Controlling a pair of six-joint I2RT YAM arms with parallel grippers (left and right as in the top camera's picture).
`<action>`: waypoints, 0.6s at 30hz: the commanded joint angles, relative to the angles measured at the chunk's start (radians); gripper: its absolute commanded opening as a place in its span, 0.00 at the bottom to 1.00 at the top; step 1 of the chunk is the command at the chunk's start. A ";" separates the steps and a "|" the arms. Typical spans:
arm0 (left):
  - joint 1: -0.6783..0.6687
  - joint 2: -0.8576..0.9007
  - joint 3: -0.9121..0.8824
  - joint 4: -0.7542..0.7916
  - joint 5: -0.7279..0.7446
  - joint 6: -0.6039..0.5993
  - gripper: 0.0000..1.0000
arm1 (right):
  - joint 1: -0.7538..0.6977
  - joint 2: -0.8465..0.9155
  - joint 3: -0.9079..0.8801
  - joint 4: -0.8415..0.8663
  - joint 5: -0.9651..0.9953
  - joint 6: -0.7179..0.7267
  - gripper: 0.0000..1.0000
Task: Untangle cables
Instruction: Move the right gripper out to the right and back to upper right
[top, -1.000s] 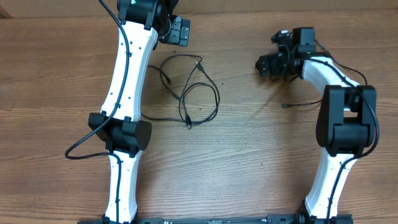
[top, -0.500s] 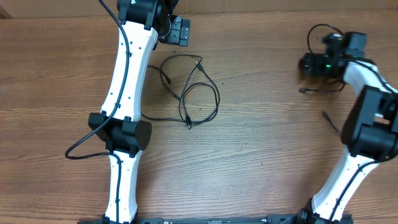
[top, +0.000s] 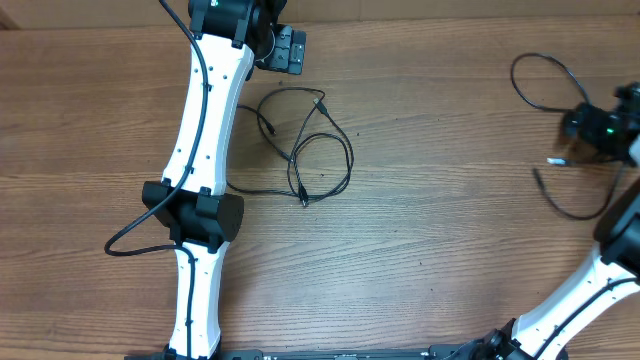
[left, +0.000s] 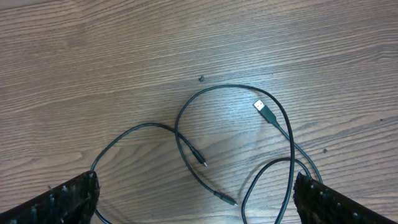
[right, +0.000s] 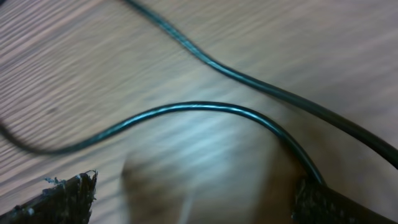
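1. Wooden table (top: 430, 260): the brown, grained surface on which all the cords lie.
2. Left arm (top: 205, 130): it reaches from the near edge toward the far edge. The left gripper (top: 285, 47) hangs at the far side, just beyond the tangle.
3. Left gripper, wrist view: its fingers (left: 68, 199) stand at the two lower corners, wide apart and released, holding nothing.
4. Tangled cables (top: 310, 150): thin black cords lie flat in loose, crossing loops, just right of the left arm in the table's left half.
5. USB plug (left: 264, 111): a silver-tipped end of one cord, lying inside the upper loop. A small dark plug (left: 200, 160) lies near the middle of the tangle.
6. Separate cable (top: 545, 75): it lies at the table's right side, well apart from the tangle. It loops beyond the right gripper (top: 600, 128) and curves again on the near side.
7. Right gripper, wrist view (blurred): its fingers (right: 62, 196) stand wide apart, released. A black cord arcs between them and runs down to the right-hand finger. Whether it touches that finger cannot be told.
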 joint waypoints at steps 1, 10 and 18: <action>-0.011 -0.001 0.006 0.002 0.009 -0.011 1.00 | -0.074 0.068 -0.033 -0.036 0.051 0.136 1.00; -0.011 -0.001 0.006 0.002 0.009 -0.011 1.00 | -0.185 0.068 -0.033 -0.056 0.051 0.300 1.00; -0.011 -0.001 0.006 0.002 0.009 -0.011 1.00 | -0.251 0.068 -0.032 -0.082 0.051 0.426 1.00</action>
